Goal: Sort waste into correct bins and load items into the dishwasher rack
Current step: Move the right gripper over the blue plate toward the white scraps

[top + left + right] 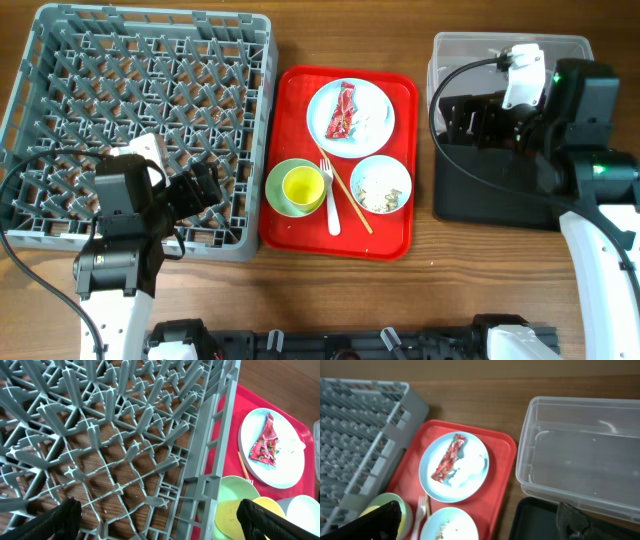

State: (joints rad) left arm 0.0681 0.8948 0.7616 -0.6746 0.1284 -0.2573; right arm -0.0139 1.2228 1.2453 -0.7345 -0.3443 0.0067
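The grey dishwasher rack (255, 120) stands at the left with nothing in it. On the white plate (375, 95) lie the red-and-white wrapper (343, 110) and the white napkin (372, 120). The yellow cup (303, 185) sits in the pale green bowl (280, 195). The light blue bowl (381, 184) holds rice scraps. The fork (330, 205) and chopsticks (350, 200) lie between the bowls. My left gripper (162, 522) is open and empty over the rack's near right corner. My right gripper (477, 527) is open and empty above the black tray (490, 195) and clear tub (470, 45).
All the dishes sit on a red serving tray (395, 235) between the rack and the bins. The clear tub stands behind the black tray at the right. Bare wooden table runs along the front edge.
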